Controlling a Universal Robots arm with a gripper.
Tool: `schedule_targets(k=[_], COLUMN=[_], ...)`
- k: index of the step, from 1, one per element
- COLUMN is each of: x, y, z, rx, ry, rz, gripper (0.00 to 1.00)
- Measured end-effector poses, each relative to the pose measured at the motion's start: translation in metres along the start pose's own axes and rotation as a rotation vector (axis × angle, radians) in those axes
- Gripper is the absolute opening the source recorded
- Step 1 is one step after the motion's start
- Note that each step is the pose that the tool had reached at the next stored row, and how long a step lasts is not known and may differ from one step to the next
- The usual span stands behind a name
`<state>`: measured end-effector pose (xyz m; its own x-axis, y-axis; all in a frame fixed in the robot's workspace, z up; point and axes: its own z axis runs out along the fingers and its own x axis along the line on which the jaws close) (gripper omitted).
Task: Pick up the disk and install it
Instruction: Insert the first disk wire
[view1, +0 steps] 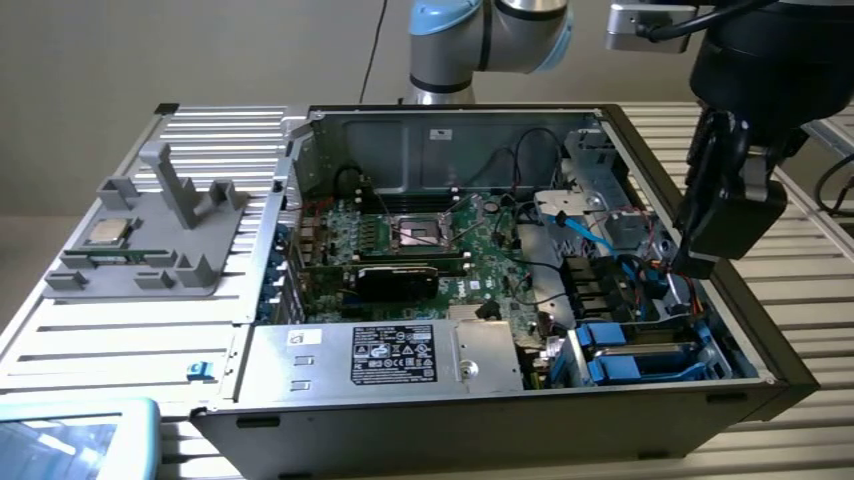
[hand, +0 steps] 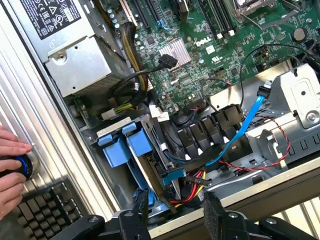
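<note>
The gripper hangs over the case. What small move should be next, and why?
Probably move the gripper inward toward the blue-railed drive bay. Its fingers are open and empty above the case wall, and cables lie close by, so go slowly.

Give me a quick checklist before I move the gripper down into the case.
1. Gripper open and empty: ok.
2. Gripper over the drive corner of the case: ok.
3. Disk located: cannot tell; blue rails sit in the bay, no labelled face seen.
4. Bay free of cables: not ok; blue cable and red-black wires run beside it.
5. Person's hand outside the case: ok, on a knob.
</note>
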<state>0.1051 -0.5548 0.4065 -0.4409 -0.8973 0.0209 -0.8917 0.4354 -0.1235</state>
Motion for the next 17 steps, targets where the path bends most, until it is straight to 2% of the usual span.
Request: schedule_targets(k=[4, 8, 13, 17], x=[0.0004, 0.0004, 0.0043, 0.0087], y=[0.0007, 0.001, -0.0009, -0.003], z=[-0.0001, 0.0004, 0.0014, 0.0023], rx=[0.0001, -0.0041, -0.0144, -0.0257], ry=[-0.006, -0.011, -0.0076, -0.0035], rz=[-0.053, -0.111, -0.129, -0.137], gripper=[0.56, 0.56, 0.56, 0.56])
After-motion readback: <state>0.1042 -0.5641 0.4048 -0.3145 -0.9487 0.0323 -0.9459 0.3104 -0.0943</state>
